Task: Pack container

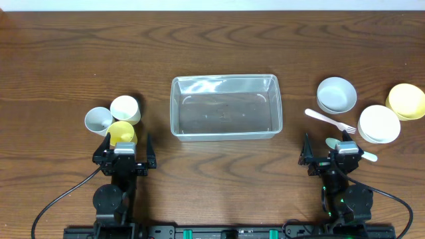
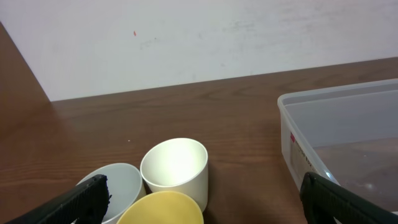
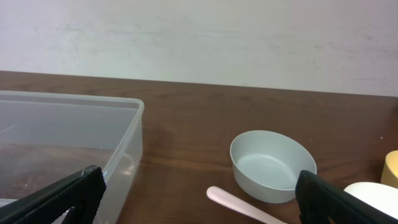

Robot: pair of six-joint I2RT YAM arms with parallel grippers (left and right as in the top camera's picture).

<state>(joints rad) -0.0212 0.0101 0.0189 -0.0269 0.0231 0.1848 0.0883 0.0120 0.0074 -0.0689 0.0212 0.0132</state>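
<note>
The clear rectangular container [image 1: 226, 106] stands empty at the table's centre; it also shows in the left wrist view [image 2: 348, 137] and the right wrist view [image 3: 62, 137]. Left of it are three cups: pale grey [image 1: 98, 120], white [image 1: 125, 109] and yellow [image 1: 121, 132]. Right of it are a pale grey bowl [image 1: 336, 94], a white bowl [image 1: 379, 123], a yellow bowl [image 1: 406, 101], a pink fork [image 1: 329, 121] and a green spoon [image 1: 332, 142]. My left gripper [image 1: 125, 154] is open and empty, just in front of the yellow cup. My right gripper [image 1: 330, 156] is open and empty, over the spoon.
The table's front edge holds both arm bases. A pale wall stands behind the table's far edge [image 2: 186, 83].
</note>
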